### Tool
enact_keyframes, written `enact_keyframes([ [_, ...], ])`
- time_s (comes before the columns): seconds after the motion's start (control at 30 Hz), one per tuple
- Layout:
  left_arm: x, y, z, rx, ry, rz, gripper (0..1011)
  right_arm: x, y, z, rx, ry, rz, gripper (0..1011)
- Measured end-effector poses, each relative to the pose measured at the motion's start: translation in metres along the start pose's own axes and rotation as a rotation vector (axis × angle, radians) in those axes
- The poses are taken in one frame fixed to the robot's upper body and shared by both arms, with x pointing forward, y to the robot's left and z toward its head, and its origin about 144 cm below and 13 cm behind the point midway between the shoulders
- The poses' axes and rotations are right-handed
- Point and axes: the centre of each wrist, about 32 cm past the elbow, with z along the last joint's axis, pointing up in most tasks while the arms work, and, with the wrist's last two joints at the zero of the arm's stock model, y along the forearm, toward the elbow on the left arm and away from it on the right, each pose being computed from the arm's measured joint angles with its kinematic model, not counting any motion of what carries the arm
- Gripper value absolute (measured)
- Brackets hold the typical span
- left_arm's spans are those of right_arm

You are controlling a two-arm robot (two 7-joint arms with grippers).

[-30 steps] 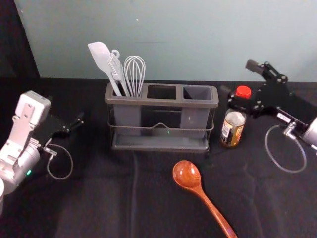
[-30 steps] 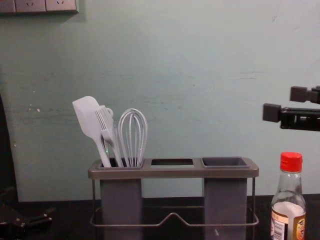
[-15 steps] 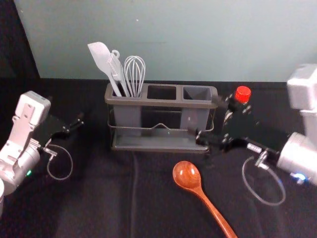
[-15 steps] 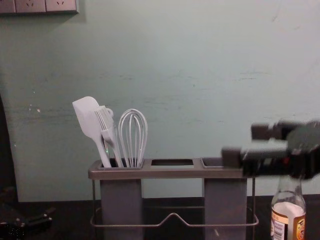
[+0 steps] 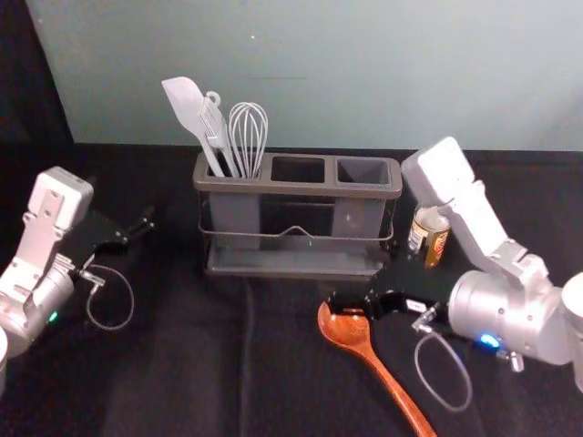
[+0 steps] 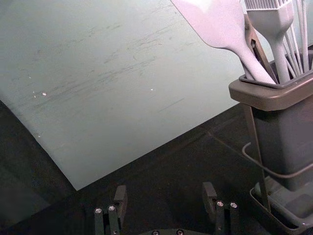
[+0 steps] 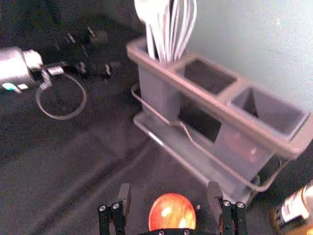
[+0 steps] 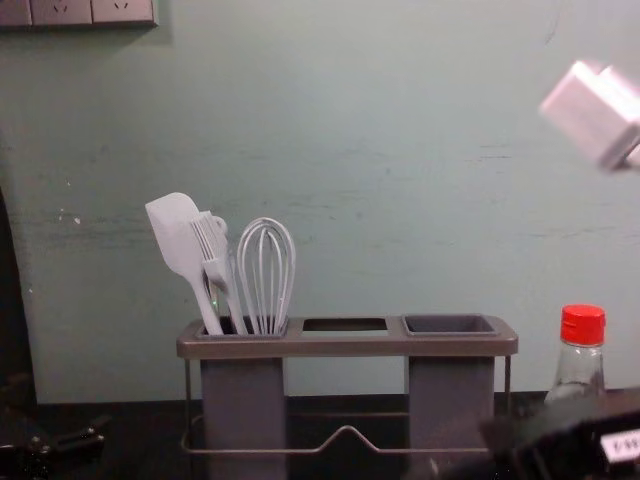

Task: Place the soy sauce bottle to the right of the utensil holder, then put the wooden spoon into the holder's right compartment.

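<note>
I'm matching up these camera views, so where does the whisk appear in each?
Head view: the whisk, high and left of center, in the left compartment of the utensil holder.
Chest view: left of center, in that compartment.
Left wrist view: beside the pastry brush, partly cut off.
Right wrist view: in the compartment farthest from the soy sauce bottle.
Shared landmark: the holder's rim.

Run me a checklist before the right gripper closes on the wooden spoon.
1. Soy sauce bottle upright, right of the utensil holder: ok.
2. Right compartment free for the wooden spoon: ok, nothing stands in it.
3. Right gripper open at the spoon's bowl: ok, fingers apart.
4. Right gripper low enough to grip: cannot tell.
5. Left gripper out of the way: ok, left of the holder.
</note>
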Motion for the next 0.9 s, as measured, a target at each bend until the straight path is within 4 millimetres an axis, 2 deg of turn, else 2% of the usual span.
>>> enact_keyframes([
  [0.4,0.000,0.000,0.000,0.000,0.000,0.000,1005,-0.015,0.018,-0.009,-0.133,0.065,-0.056,1004],
  [0.9,0.000,0.000,0.000,0.000,0.000,0.000,1005,-0.016,0.038,-0.019,-0.181,0.096,-0.067,1004],
])
